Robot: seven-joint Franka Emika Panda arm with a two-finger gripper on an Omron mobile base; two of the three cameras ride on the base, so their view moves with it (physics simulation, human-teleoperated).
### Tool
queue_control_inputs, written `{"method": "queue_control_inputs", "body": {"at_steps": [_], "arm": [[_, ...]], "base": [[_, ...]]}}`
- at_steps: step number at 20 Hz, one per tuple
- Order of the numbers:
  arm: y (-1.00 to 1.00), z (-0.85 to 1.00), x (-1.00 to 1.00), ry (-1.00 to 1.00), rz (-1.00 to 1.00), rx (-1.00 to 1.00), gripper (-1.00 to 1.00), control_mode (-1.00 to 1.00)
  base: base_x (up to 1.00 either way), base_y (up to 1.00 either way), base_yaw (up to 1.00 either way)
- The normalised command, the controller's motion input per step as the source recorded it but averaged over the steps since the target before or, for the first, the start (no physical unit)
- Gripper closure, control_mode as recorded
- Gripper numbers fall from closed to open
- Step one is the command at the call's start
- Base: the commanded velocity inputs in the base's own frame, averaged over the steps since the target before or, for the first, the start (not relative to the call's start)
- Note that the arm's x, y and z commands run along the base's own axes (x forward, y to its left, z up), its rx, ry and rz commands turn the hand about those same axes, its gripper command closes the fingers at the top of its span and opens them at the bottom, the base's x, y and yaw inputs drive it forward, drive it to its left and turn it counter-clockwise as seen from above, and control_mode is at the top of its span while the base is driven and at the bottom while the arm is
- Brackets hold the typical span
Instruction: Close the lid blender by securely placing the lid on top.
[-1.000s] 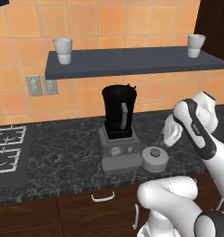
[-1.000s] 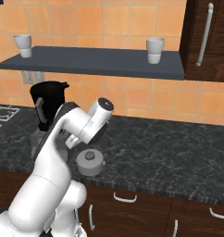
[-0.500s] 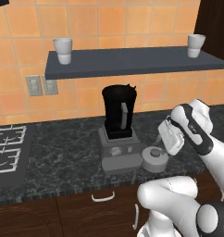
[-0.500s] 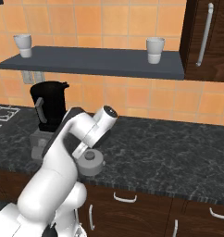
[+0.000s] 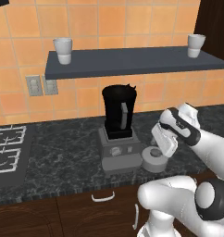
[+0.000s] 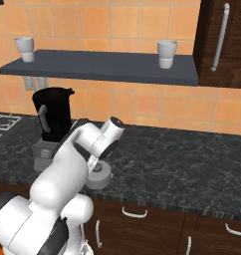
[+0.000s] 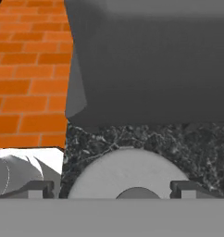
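The lid (image 5: 153, 159) lies flat on the dark speckled counter (image 5: 63, 157), its flat face and central knob upward, so its short axis stands vertical; being round, it shows no long axis across the counter. It sits just beside the blender (image 5: 118, 134), on the right of the boxy grey base as the left base view shows it, and near the counter's front edge. In the right base view the lid (image 6: 98, 175) is partly covered by the white arm, with the blender (image 6: 52, 122) behind and to the left. The blender stands upright, its long axis vertical, the black tapered jar open at the top with no cap on it; the grey handle strip faces forward in the left base view, and the round dial shows on the front of the base. The gripper (image 5: 161, 147) hangs directly above the lid, pointing down at it. In the hand view the lid (image 7: 127, 173) lies between the two dark fingertips (image 7: 40, 189), which stand wide apart, released, with the lid's knob inside their span; whether they touch it cannot be determined. Two white cups (image 5: 63, 50) stand on the grey wall shelf (image 5: 132, 62), well apart, one near each end. A stove burner (image 5: 5, 148) occupies the counter's left end.
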Motion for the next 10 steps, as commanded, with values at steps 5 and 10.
{"method": "queue_control_inputs", "body": {"at_steps": [5,10], "arm": [[-0.21,-0.35,0.33,0.00,0.07,-0.04,-1.00,-1.00],[-0.17,-0.38,0.02,0.00,0.08,-0.07,-1.00,-1.00]], "base": [[0.00,0.00,0.00],[0.00,0.00,0.00]]}}
